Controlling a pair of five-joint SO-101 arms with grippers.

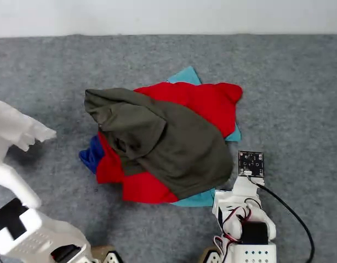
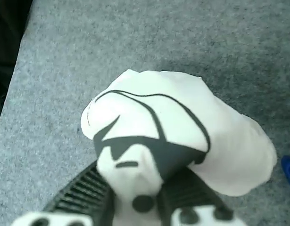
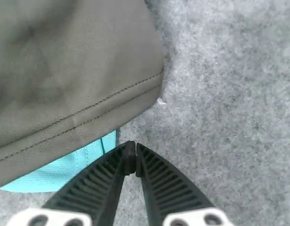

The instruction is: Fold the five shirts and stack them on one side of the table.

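A heap of shirts lies mid-table: an olive shirt [image 1: 168,139] on top, a red one [image 1: 204,101] under it, a teal one [image 1: 186,75] at the bottom and a blue one [image 1: 91,154] poking out at the left. My left gripper [image 2: 135,165] is shut on a white shirt [image 2: 182,136] with a black print, held up over the table's left side [image 1: 17,131]. My right gripper [image 3: 130,157] is shut with nothing in it, just off the olive shirt's hem corner [image 3: 149,89] and the teal edge [image 3: 64,172], at the heap's near right.
Grey carpet-like cloth [image 1: 289,82] covers the table, with bare room on the right and along the back. The right arm's body [image 1: 244,219] and its black cable [image 1: 291,216] sit at the front edge. A dark drop-off [image 2: 5,70] runs beside the table's left edge.
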